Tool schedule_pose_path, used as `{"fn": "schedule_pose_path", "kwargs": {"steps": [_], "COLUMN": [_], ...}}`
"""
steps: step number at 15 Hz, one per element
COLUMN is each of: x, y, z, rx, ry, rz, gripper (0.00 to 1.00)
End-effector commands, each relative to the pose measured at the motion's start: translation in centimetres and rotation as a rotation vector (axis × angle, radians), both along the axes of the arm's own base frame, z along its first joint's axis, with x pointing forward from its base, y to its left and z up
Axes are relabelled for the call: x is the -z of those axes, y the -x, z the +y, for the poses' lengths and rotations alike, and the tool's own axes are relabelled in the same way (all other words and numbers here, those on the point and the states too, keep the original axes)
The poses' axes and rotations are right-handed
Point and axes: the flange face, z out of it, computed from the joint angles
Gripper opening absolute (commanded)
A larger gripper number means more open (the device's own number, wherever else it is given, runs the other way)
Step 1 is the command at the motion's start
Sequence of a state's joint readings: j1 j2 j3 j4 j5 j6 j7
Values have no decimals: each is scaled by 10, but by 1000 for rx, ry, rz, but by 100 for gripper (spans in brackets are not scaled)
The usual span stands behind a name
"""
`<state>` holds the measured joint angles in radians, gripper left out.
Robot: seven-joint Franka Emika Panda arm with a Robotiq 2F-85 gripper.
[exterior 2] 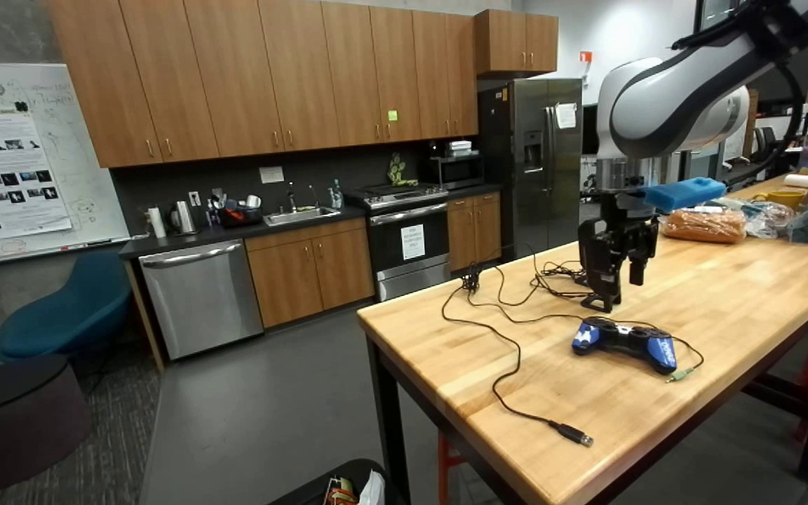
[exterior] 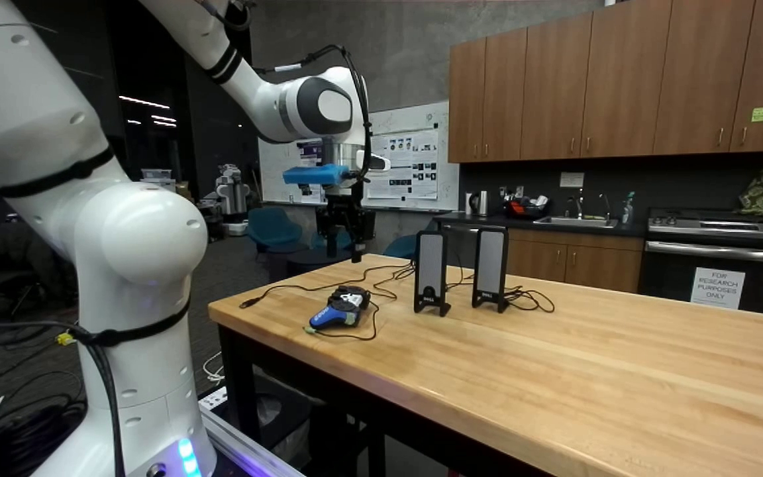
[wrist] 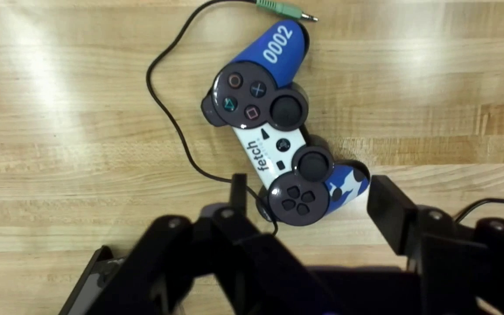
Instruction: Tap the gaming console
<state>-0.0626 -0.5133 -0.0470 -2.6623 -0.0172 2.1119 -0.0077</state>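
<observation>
I find the controller [wrist: 269, 144] buttons-up on the table [exterior: 587, 358]: blue end marked 0002, white middle lettered "fetch", other end blue-and-white. My claw [exterior: 344, 254] hangs pointing down, higher than the controller and apart from it in both exterior views. Claw released: fingers [wrist: 390, 214] spread wide. In the wrist view I see them frame the controller's blue-and-white end, one either side. Green plug [wrist: 280, 8] lies just beside the controller's 0002 end; its black cord [wrist: 169, 116] curves round to the blue-and-white end. Two speakers [exterior: 430, 268] stand upright near the controller, dark frames, grey fronts. USB plug [exterior 2: 572, 433] rests on the table, apart from the controller. I note a blue block [exterior 2: 684, 194] on my arm [exterior 2: 677, 112], well above the controller.
</observation>
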Motion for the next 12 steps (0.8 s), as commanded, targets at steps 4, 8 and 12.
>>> {"fn": "schedule_pose_path", "kwargs": {"steps": [4,8,12], "x": [-12,-21,-30], "y": [33,45,53], "z": [8,11,12], "rx": [-39,-60,-75], "ry": [32,43,49], "rz": [72,94,87], "gripper": [100,100,100]}}
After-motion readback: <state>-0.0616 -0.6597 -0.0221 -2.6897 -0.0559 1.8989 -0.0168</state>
